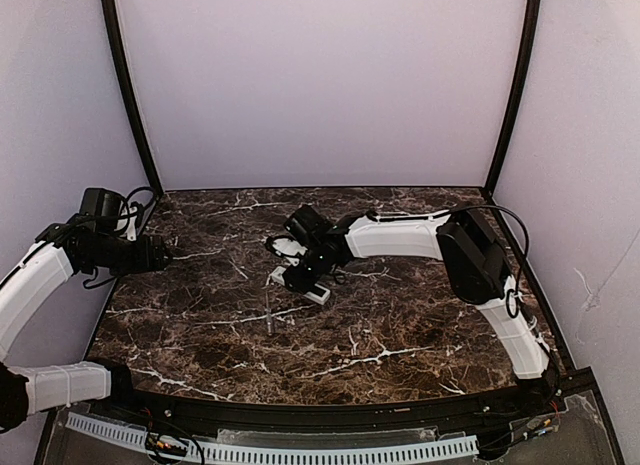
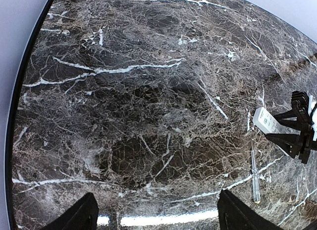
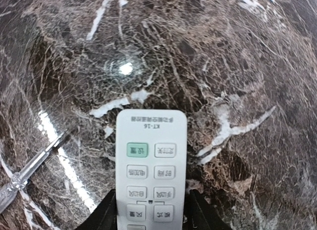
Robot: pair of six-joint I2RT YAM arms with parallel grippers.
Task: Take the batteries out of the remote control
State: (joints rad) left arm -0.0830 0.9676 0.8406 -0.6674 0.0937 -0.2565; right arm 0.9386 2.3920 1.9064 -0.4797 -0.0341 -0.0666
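Observation:
The white remote control point(image 3: 151, 165) lies button face up on the dark marble table; it also shows in the top view point(image 1: 314, 292) and in the left wrist view point(image 2: 266, 122). My right gripper point(image 3: 151, 215) straddles its near half, with a black finger against each long edge, shut on it. In the top view my right gripper point(image 1: 302, 275) is near the table's middle. My left gripper point(image 2: 158, 219) is open and empty above bare marble at the left side point(image 1: 160, 253). No batteries and no battery cover show.
A thin grey stick-like tool point(image 1: 269, 313) lies on the table just left of and nearer than the remote; it also shows in the left wrist view point(image 2: 255, 178) and the right wrist view point(image 3: 29, 168). Lilac walls enclose the table.

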